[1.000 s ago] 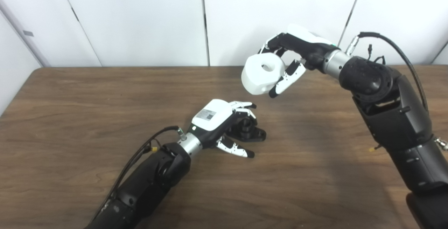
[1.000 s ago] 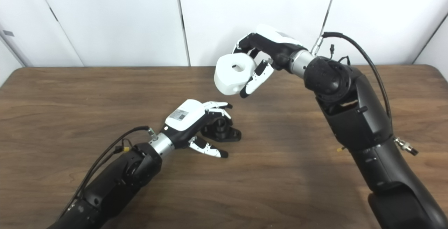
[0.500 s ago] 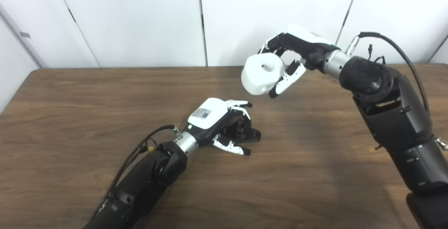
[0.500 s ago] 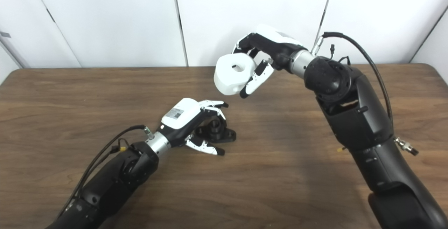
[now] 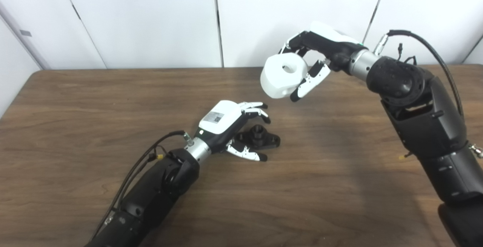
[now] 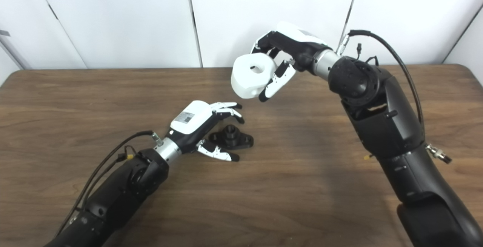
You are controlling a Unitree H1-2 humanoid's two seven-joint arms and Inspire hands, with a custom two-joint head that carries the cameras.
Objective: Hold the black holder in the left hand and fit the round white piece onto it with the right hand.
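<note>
Black holder [image 5: 259, 138]: lying on the table [image 5: 75, 99] beneath our left hand [image 5: 230, 124], whose fingers are opening and lifting off it, so regrasping is needed. Round white piece [image 5: 282, 76]: our right hand [image 5: 317, 56] is clasping it, raised beyond.

The table [image 5: 94, 99] is looking like dark brown wood with wavy grain, smooth and a little shiny. The round white piece [image 5: 281, 77] is looking like smooth matt plastic. The black holder [image 5: 260, 139] is looking like dull black plastic (too small to be sure). Both hands, left hand [image 5: 230, 124] and right hand [image 5: 320, 50], are showing glossy white and black shells with shiny metal wrists.
</note>
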